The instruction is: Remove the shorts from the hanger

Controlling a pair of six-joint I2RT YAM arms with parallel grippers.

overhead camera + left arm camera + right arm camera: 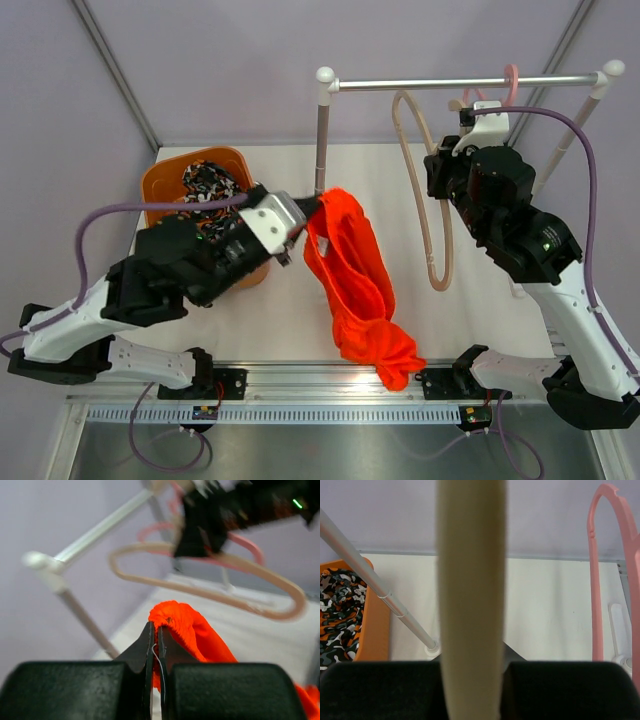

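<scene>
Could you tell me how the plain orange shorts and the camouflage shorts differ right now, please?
The orange shorts are plain bright orange; the camouflage shorts are patterned black, white and orange. The orange shorts hang pinched in the left gripper, while the camouflage shorts lie bunched in the orange bin, untouched. Shared: both are fabric, and neither is on the beige hanger.

A robot lab booth: plain lilac panels (250,60) wall in a white counter (280,310), two cabled arms (170,270) bolted to a metal rail (330,378) at six o'clock, garment rack (460,83) at one.
</scene>
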